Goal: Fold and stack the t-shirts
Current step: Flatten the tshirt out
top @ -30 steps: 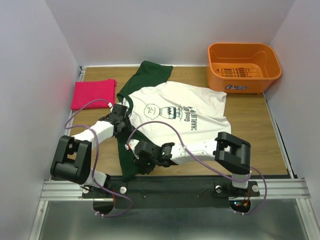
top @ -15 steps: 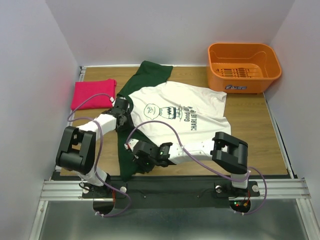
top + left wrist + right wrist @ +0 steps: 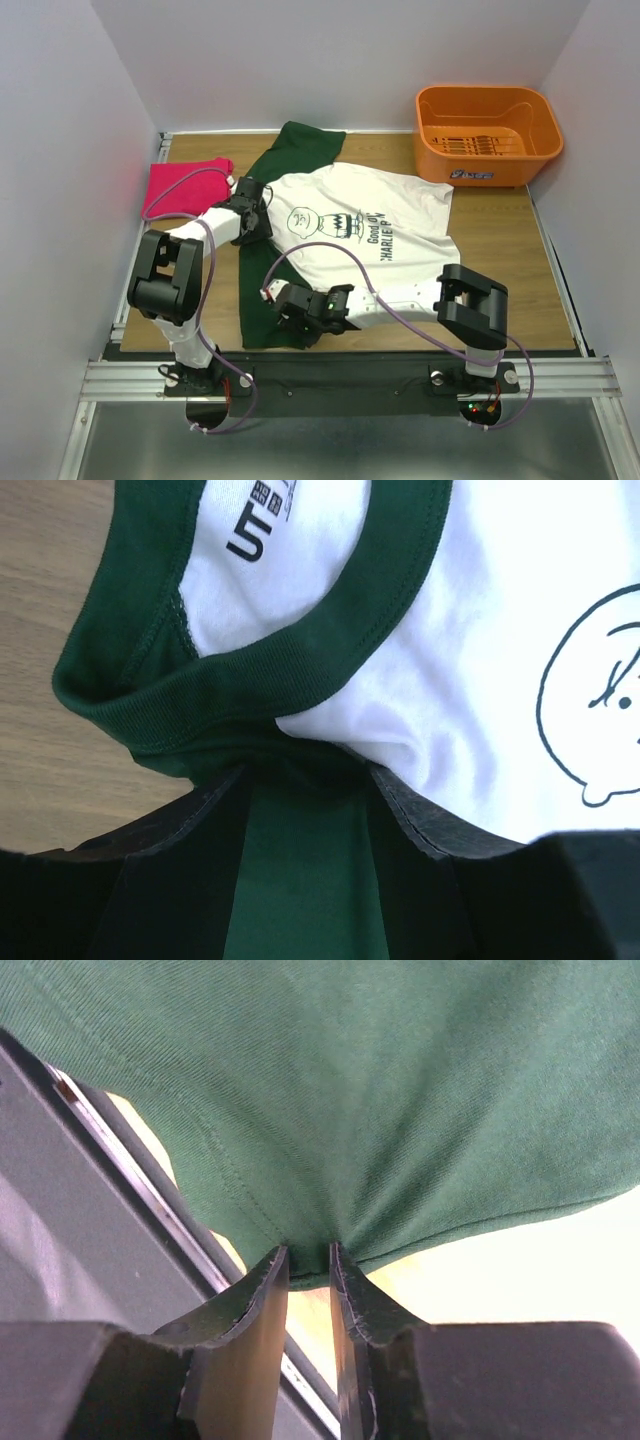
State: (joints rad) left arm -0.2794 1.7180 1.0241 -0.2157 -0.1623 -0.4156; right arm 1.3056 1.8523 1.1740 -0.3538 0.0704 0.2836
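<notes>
The white t-shirt (image 3: 370,225) with dark green sleeves and the black Charlie Brown print lies spread across the table's middle. My left gripper (image 3: 254,222) is at its neck. In the left wrist view it (image 3: 308,775) is open over bunched green cloth just below the green collar (image 3: 330,630). My right gripper (image 3: 290,318) is at the near edge. It (image 3: 309,1252) is slightly open at the hem of the green sleeve (image 3: 350,1090), which is pulled toward me. The pink-red t-shirt (image 3: 185,185) lies folded at the far left, apart from both grippers.
An orange plastic basket (image 3: 487,135) stands at the back right corner. The metal rail (image 3: 120,1160) at the table's near edge runs right under the right gripper. Bare wood (image 3: 500,290) shows to the right of the shirt. White walls close in the left, back and right.
My left gripper has moved away from me and slightly right, up to the collar. My right gripper has shifted a little, and the green sleeve by the near edge now lies flatter and squarer.
</notes>
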